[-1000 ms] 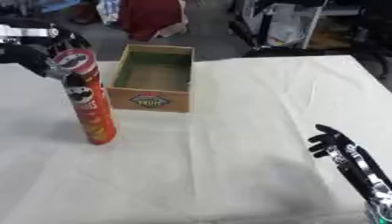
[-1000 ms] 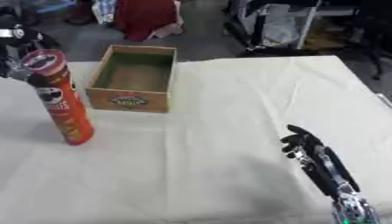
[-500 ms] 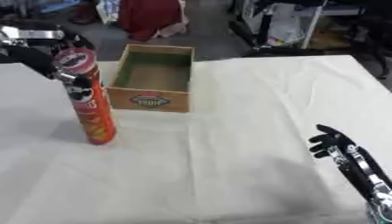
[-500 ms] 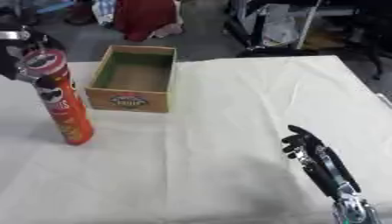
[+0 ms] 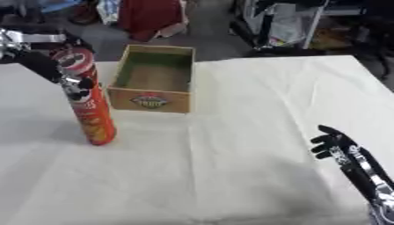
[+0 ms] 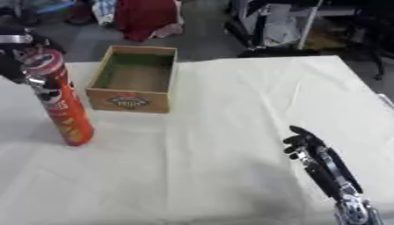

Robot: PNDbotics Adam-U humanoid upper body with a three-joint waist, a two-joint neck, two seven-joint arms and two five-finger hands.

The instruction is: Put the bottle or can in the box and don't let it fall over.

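A tall red chips can (image 5: 89,110) stands upright on the white cloth at the left. My left hand (image 5: 37,63) comes in from the upper left and sits at the can's top part, its dark fingers curled round it just under the lid. An open wooden box (image 5: 149,99) with a logo on its front wall stands just right of the can and a little further back; nothing shows inside it. My right hand (image 6: 314,153) rests at the lower right, fingers straight and pointing left, holding nothing.
The white cloth (image 5: 254,101) covers the whole table, with wide bare room between the box and my right hand. Beyond the far edge lie a red bundle (image 5: 150,15) and dark equipment (image 5: 285,22) on the floor.
Hardly anything has moved: the can still stands at the same spot with my left hand at its top, and my right hand stays where it was.
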